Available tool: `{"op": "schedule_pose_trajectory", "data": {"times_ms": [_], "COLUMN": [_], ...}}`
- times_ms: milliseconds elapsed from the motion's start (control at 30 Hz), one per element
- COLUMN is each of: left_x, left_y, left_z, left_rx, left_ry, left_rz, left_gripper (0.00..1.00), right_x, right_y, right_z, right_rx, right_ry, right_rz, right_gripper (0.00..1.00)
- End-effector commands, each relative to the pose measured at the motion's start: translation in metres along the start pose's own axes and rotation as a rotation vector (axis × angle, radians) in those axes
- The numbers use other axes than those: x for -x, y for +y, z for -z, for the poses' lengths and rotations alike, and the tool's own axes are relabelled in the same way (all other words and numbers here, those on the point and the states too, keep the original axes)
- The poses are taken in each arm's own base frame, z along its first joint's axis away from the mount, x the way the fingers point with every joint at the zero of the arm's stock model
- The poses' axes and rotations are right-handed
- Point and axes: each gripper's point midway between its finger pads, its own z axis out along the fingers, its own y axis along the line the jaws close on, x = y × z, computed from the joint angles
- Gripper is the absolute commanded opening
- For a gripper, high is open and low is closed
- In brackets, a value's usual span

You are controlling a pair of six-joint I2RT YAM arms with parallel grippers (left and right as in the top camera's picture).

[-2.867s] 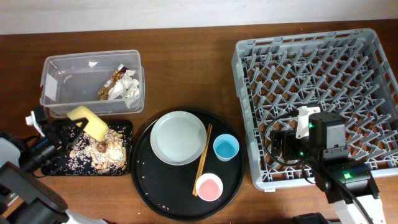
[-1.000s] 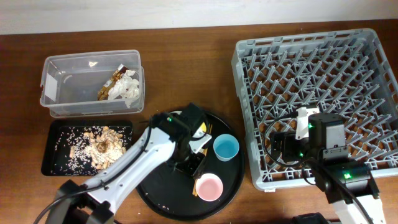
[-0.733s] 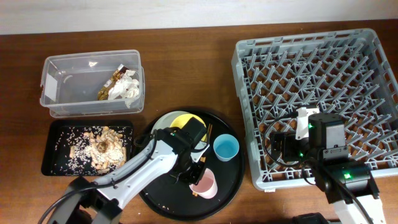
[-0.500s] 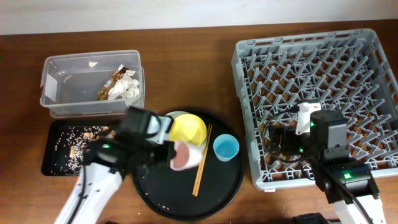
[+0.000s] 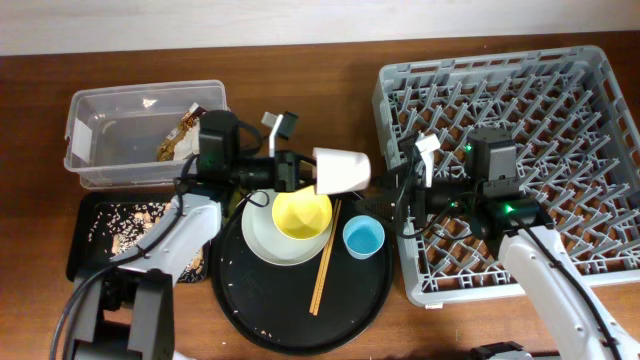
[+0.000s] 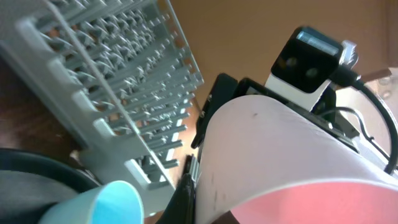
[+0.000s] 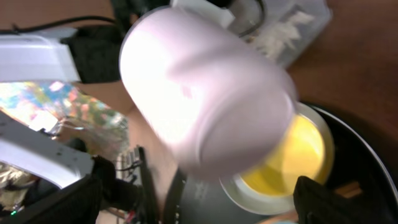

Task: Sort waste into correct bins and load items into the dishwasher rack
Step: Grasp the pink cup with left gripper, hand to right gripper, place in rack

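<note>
My left gripper [image 5: 312,172] is shut on the pink cup [image 5: 342,170] and holds it on its side in the air, above the tray's far edge. In the left wrist view the pink cup [image 6: 286,155] fills the frame beside one dark finger [image 6: 186,198]. My right gripper [image 5: 395,200] is open, just right of the cup and facing it; its fingers [image 7: 59,199] spread wide beside the pink cup [image 7: 205,93]. The yellow bowl [image 5: 302,214] sits in the grey-green plate [image 5: 262,240]. The blue cup [image 5: 362,237] and chopsticks [image 5: 325,262] lie on the round tray. The grey rack [image 5: 540,90] stands at the right.
The clear tub [image 5: 110,135] at the back left holds napkins [image 5: 208,140] and a wrapper [image 5: 183,128]. The shallow black tray [image 5: 95,250] with food scraps lies in front of it. The round black serving tray [image 5: 255,310] has crumbs on it.
My left gripper has lifted the pink cup up and to the right, toward the rack. My right arm has swung left out of the rack to meet it. The yellow bowl now sits in the plate.
</note>
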Motion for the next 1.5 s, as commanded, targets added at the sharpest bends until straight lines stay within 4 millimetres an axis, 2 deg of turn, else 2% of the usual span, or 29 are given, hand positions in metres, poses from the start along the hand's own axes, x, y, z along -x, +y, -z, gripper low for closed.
{"op": "schedule_pose_trajectory", "data": {"times_ms": [0,67,133,167,367,433,533,600,633,767,800,867,900,933,1000,1133,1200,1233,1267,1300,1400,1467], "left_x": [-0.011,-0.016,-0.016,-0.017,-0.02,-0.02,-0.02,-0.02,-0.02,-0.007,-0.006,-0.008,-0.016,-0.021,-0.028,-0.03,-0.038,-0.042,-0.044,-0.044,-0.046,-0.047], "left_y": [-0.011,-0.024,-0.027,-0.028,-0.031,-0.031,-0.031,-0.031,-0.031,-0.016,-0.008,0.028,0.052,0.065,0.085,0.078,0.073,0.068,0.061,0.054,0.051,0.051], "left_z": [-0.019,-0.025,-0.026,-0.026,-0.025,-0.025,-0.025,-0.025,-0.025,-0.004,0.001,0.018,0.032,0.044,0.083,0.153,0.186,0.2,0.207,0.21,0.21,0.21], "left_rx": [-0.031,-0.081,-0.089,-0.095,-0.113,-0.113,-0.115,-0.115,-0.116,-0.074,-0.049,0.088,0.192,0.259,0.446,0.742,0.942,1.034,1.076,1.094,1.094,1.094], "left_ry": [0.058,0.099,0.101,0.108,0.127,0.127,0.13,0.129,0.128,0.062,0.043,-0.011,-0.028,-0.034,-0.069,-0.189,-0.23,-0.248,-0.263,-0.278,-0.279,-0.276], "left_rz": [0.037,0.035,0.037,0.04,0.046,0.046,0.046,0.043,0.032,-0.003,-0.002,0.036,0.076,0.095,0.105,0.118,0.114,0.104,0.09,0.073,0.071,0.075], "left_gripper": [0.0,0.0,0.0,0.0,0.0,0.0,0.02,0.25,0.34,0.78,0.83,0.84,0.84,0.84,0.84,0.82,0.82,0.85,0.96,0.99,0.99,0.99], "right_x": [0.007,0.009,0.008,0.008,0.016,0.016,0.017,0.017,0.018,0.016,0.017,0.016,0.013,0.013,0.02,0.01,0.01,0.012,0.012,0.009,-0.008,-0.021], "right_y": [0.016,0.016,0.029,0.033,0.033,0.033,0.028,0.028,0.025,-0.007,-0.013,-0.031,-0.043,-0.048,-0.059,-0.084,-0.081,-0.079,-0.077,-0.073,-0.073,-0.079], "right_z": [-0.001,-0.001,0.001,0.002,0.002,0.002,0.001,0.001,0.0,-0.001,0.0,0.002,0.007,0.014,0.04,0.086,0.111,0.127,0.141,0.161,0.2,0.218], "right_rx": [0.089,0.091,0.164,0.186,0.18,0.179,0.155,0.153,0.134,-0.044,-0.083,-0.188,-0.249,-0.268,-0.33,-0.597,-0.736,-0.817,-0.888,-0.981,-1.141,-1.181], "right_ry": [-0.007,-0.012,-0.007,-0.007,-0.03,-0.03,-0.033,-0.033,-0.035,-0.037,-0.039,-0.043,-0.039,-0.044,-0.081,-0.017,0.042,0.062,0.079,0.109,0.155,0.168], "right_rz": [0.051,0.066,0.074,0.079,0.148,0.148,0.146,0.147,0.144,0.089,0.085,0.069,0.039,0.014,-0.039,-0.167,-0.232,-0.256,-0.277,-0.312,-0.41,-0.494], "right_gripper": [0.99,0.99,1.0,0.95,0.85,0.74,0.64,0.63,0.59,0.56,0.56,0.57,0.57,0.56,0.54,0.48,0.47,0.47,0.47,0.47,0.47,0.46]}}
